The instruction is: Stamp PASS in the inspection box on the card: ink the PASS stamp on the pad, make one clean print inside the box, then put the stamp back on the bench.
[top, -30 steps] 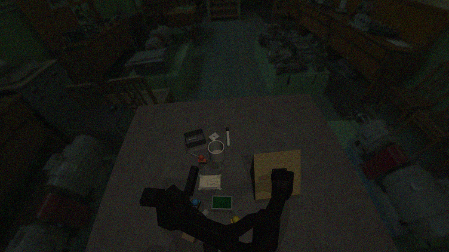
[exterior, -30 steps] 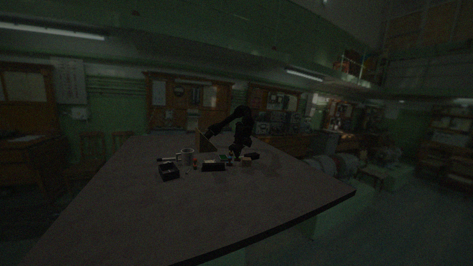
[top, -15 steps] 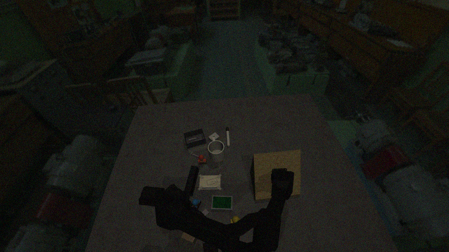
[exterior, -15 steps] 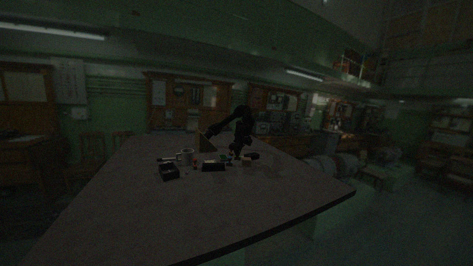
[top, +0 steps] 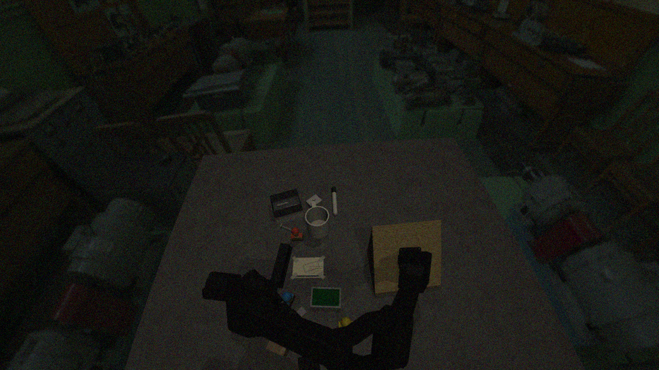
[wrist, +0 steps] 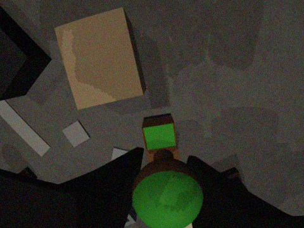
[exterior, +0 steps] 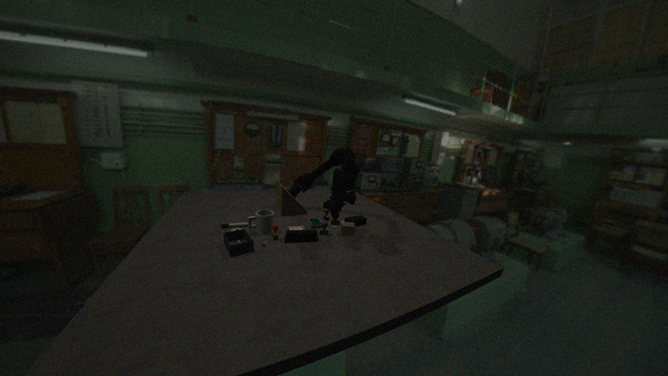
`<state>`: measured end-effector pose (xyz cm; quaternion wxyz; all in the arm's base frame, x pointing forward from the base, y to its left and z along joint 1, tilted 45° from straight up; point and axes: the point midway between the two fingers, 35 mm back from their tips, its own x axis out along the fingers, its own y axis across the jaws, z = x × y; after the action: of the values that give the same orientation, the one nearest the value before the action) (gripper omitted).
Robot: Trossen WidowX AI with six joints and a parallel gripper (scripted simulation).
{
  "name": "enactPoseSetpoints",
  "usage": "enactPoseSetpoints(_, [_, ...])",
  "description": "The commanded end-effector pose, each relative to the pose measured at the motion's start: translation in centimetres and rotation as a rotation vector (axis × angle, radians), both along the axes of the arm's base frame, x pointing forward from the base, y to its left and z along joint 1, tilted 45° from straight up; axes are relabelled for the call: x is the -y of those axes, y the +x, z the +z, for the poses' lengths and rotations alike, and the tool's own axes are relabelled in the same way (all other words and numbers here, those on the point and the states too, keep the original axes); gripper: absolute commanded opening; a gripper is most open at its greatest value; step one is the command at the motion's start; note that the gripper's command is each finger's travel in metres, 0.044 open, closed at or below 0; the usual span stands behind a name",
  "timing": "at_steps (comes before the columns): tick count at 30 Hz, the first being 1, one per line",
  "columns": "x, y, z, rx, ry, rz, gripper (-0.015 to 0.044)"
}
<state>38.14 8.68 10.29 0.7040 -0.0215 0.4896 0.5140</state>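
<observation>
The gripper (wrist: 164, 159) is clamped on the green-topped stamp (wrist: 168, 197), its lower end cut off by the wrist view's bottom edge; from above, the arm hides both. Beyond lie the green pad (top: 326, 297) (exterior: 315, 222) and the card (top: 308, 267) (exterior: 296, 228), its print too dim to read, all well inside the bench's (top: 410, 173) (exterior: 280, 299) edges.

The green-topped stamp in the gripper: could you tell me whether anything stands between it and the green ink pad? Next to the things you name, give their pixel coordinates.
Nothing visible stands squarely between the green-topped stamp (exterior: 335, 222) (wrist: 168, 199) and the ink pad (top: 326, 297) (exterior: 315, 222). The blue stamp (top: 287, 297) (exterior: 324, 227) and yellow stamp (top: 345, 322) (exterior: 325, 214) appear to flank the path, though the arm hides part from above.
</observation>
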Motion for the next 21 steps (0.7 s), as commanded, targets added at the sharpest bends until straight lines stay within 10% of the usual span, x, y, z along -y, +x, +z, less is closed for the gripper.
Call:
enactPoseSetpoints(1, [0.16, -0.04, 0.17, 0.004, -0.004, 0.005, 0.0000])
enactPoseSetpoints(21, [0.85, -0.12, 0.88, 0.006, -0.005, 0.003, 0.0000])
